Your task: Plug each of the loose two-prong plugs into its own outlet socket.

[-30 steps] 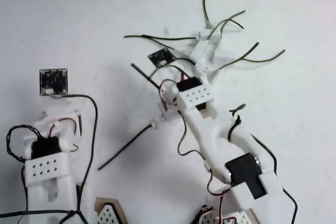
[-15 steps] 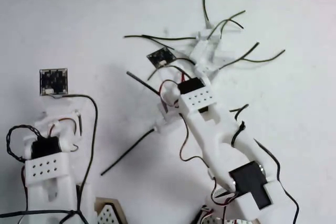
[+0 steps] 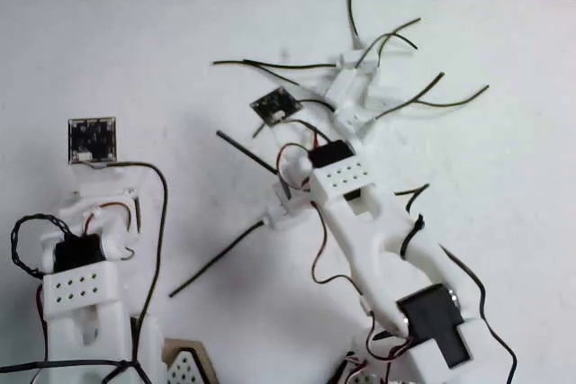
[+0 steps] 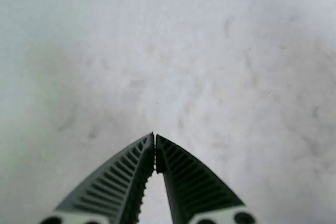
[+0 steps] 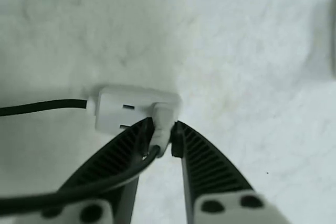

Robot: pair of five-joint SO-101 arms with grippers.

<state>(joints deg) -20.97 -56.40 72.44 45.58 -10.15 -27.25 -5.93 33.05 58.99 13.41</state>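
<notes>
- The plug (image 5: 162, 113) is a small white piece pinched between the ribbed jaws of the right gripper (image 5: 163, 128), which is closed on it; its dark lead (image 5: 94, 182) trails back along one jaw
- I take that end-on grip to be there to keep the plug square to the socket for a straight push
- The socket (image 5: 126, 109) is a white block lying flat on the table (image 3: 180, 42), touching the plug at the gripper's tips
- Two dark slots show on the face of the socket; whether the prongs have entered any opening cannot be told, as the plug body and jaws cover the joint
- The socket's own cable (image 3: 216, 258) runs off across the table, and nothing pins the block down, so it could slide under a push
- The right arm (image 3: 378, 231) reaches in over the socket near the middle of the table
- Beyond it lies a cluster of white connector pieces (image 3: 351, 87) with dark wires fanning out, probably the other plugs and sockets waiting; which is which is unclear
- The dark square board (image 3: 276, 103) just beside that cluster is the right arm's wrist camera, and the second one (image 3: 93, 139), well apart, is the left arm's
- The left gripper (image 4: 155, 137) hangs over bare table with its jaws closed on nothing, well apart from the socket, so it lends no bracing
</notes>
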